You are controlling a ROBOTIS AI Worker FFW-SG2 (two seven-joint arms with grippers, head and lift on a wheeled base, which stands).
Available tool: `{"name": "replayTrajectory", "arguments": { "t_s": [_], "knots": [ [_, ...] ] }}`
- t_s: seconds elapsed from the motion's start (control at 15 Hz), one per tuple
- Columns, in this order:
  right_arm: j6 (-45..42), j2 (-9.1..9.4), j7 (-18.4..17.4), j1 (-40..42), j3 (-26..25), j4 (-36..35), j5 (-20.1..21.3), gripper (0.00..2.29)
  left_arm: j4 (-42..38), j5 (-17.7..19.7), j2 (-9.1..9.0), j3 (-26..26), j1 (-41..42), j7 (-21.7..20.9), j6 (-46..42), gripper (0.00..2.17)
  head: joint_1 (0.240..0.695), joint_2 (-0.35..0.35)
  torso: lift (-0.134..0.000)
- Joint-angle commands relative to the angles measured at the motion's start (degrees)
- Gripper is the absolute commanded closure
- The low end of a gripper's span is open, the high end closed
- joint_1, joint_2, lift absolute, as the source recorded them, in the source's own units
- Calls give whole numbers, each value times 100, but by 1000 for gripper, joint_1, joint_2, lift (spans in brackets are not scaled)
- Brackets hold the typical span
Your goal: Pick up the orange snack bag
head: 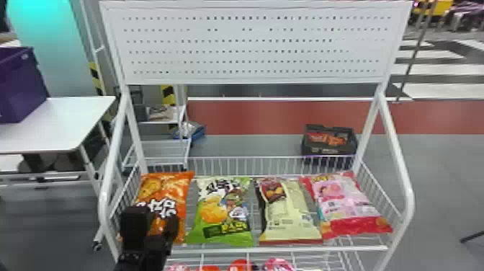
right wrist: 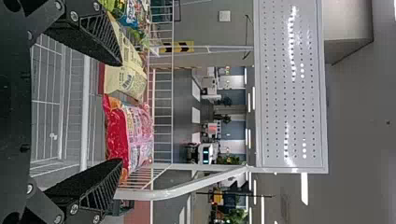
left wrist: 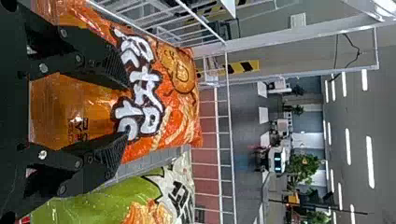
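Observation:
My left gripper (head: 156,225) is over the lower half of the orange snack bag (head: 183,192), which lies at the left end of the white wire basket. In the left wrist view, the left gripper (left wrist: 123,112) is closing, its two fingers spread across the front of the orange snack bag (left wrist: 180,112); whether they touch it I cannot tell. My right gripper (right wrist: 120,111) is open with nothing held, facing the rack's right end in the right wrist view.
Right of the orange bag lie a green bag (head: 219,216), a cream bag (head: 288,216) and a pink bag (head: 345,205). The basket's front rail (head: 281,248) and the rack's curved side bars (head: 405,180) border them. A lower shelf holds several red and pink packs.

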Motion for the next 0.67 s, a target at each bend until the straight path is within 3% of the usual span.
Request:
{"name": "replayTrajectory", "arguments": {
  "t_s": [0.0, 0.33, 0.6],
  "knots": [
    [0, -6, 0, -7, 0, 0, -12, 167, -2, 27, 3, 41, 10, 39, 2, 1291, 499, 0, 0],
    [-18, 3, 0, -7, 0, -9, -3, 167, -468, 89, 12, 93, 300, 57, 19, 1355, 499, 0, 0],
    [-53, -6, 0, 2, 0, 0, -12, 167, -1505, 150, 83, 164, 915, 65, 19, 1355, 499, 0, 0]
  ]
}}
